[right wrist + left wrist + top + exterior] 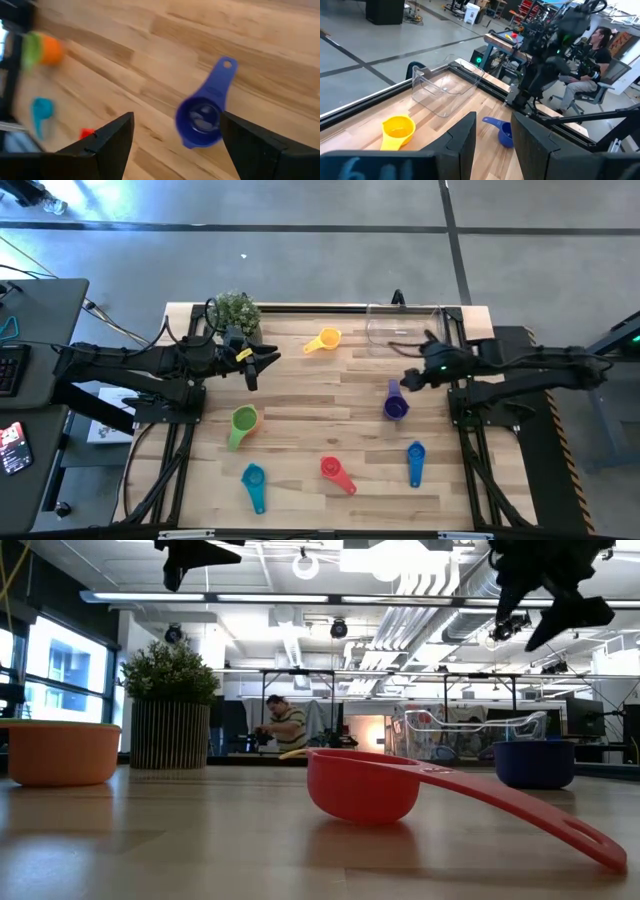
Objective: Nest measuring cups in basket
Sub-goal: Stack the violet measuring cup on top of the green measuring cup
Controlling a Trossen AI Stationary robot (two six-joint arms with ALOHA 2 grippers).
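Six cups lie apart on the wooden table: yellow (325,340), purple (394,404), green (242,425) with an orange one (50,50) at it, light blue (253,479), red (336,471) and blue (415,461). The clear basket (404,328) stands at the far edge, right of the middle, with nothing showing in it. My left gripper (262,362) hangs open high over the table's left side, near the plant. My right gripper (408,378) is open, tipped downward above the purple cup (202,116), well clear of it.
A potted plant (236,310) stands at the far left corner, close behind my left gripper. A bare strip of table runs down the middle between the arms. Beyond the table a person (592,60) sits on a chair.
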